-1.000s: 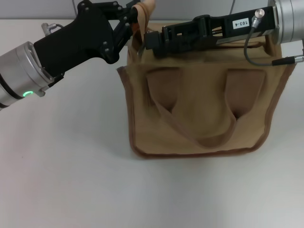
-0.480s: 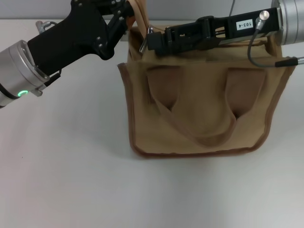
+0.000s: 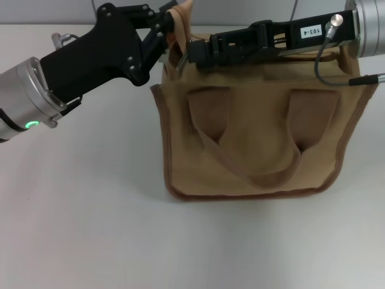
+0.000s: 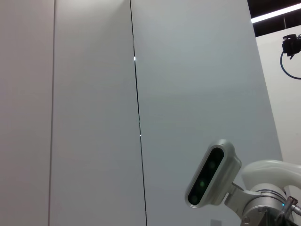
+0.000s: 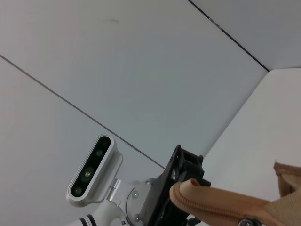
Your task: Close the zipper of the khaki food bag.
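The bag (image 3: 255, 141) stands on the white bench (image 3: 90, 229), toward its far edge and right of centre, its front face with one looped handle (image 3: 252, 162) turned to the head camera. The left gripper (image 3: 171, 30) is at the bag's far left top corner, clenched on a tan fabric tab (image 3: 182, 18) that sticks up there; in the right wrist view the same tab (image 5: 221, 205) sits pinched against black fingers (image 5: 186, 172). The right gripper (image 3: 194, 51) reaches in along the bag's top edge from the right, its tip at that same left end beside the left gripper. Whether it grasps the zipper cannot be told; much of the zipper line is hidden behind the arm in the head view.
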Tool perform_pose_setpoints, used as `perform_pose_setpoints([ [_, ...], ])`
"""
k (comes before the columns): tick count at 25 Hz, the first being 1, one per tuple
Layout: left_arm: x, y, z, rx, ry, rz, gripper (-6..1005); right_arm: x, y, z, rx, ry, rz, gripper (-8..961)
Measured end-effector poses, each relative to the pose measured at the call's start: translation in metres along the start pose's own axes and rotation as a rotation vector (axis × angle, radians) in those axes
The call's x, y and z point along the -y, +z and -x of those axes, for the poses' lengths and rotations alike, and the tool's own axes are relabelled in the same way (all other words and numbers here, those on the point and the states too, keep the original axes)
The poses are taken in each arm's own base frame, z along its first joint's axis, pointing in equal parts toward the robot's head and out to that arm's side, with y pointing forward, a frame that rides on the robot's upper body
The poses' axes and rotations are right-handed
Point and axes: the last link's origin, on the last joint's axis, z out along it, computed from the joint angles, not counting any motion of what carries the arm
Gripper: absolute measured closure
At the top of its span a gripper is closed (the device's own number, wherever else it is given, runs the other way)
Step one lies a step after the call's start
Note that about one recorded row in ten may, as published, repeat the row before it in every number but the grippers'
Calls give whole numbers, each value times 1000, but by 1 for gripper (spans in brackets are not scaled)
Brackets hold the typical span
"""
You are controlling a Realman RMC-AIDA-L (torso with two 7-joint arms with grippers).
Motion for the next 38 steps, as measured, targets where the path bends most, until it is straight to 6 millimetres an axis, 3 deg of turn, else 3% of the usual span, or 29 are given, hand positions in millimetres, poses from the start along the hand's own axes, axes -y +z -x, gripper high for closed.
perform_pose_setpoints([
  [23, 4, 0, -1, -17, -5, -38, 933, -3, -6, 0, 21, -31, 0, 238],
  [38, 3, 5, -3, -34, -32, -13, 929, -2, 2, 2, 18, -38, -10, 282],
])
